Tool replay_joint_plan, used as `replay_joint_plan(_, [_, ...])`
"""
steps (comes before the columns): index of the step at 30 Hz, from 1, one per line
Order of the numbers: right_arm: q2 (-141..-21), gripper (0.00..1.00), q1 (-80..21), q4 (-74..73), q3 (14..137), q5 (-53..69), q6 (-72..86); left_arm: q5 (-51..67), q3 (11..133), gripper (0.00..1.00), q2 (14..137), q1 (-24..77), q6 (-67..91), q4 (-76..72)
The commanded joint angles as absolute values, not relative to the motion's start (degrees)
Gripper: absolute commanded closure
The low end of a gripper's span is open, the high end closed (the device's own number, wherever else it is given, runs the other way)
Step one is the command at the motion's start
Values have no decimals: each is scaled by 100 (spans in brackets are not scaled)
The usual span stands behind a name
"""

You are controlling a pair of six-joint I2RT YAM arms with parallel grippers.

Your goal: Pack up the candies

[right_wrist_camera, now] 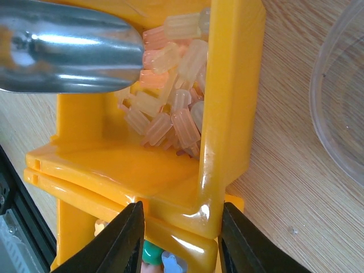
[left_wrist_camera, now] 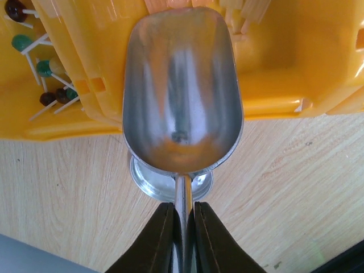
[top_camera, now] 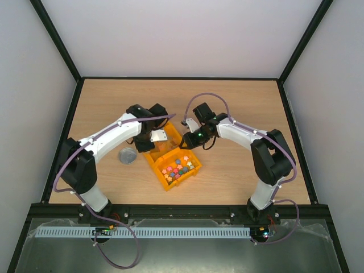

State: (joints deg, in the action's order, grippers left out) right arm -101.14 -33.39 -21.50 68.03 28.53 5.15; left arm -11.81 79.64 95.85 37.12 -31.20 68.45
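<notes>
Candies (right_wrist_camera: 170, 108) fill yellow bin (right_wrist_camera: 233, 85) compartment; scoop (left_wrist_camera: 182, 85) empty

Scoop (right_wrist_camera: 68, 54) and yellow tray (right_wrist_camera: 233, 85) walls hem the candies (right_wrist_camera: 170, 114); table (top_camera: 244, 108) beyond lies open.

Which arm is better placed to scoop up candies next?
Left: the left pincer grips the empty scoop at the candies; the right pincer only straddles the bin wall.
</notes>
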Motion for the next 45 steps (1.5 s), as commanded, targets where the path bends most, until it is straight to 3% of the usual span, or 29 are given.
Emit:
replay_joint_plan(1, [-10331,65,-3384,-2151,6778,2964,388,-905,7360,98,9561,3720,-3295,6187])
replay_joint_plan(34, [-10449,66,-3454,-2083,6786,2970,162,813,4965,98,7968,3352,-2900,1997])
replay_joint_plan(45, [-10289,55,-3445,-2083,6881,2944,132,1787,3716,98,6862,2531,-3233,1101])
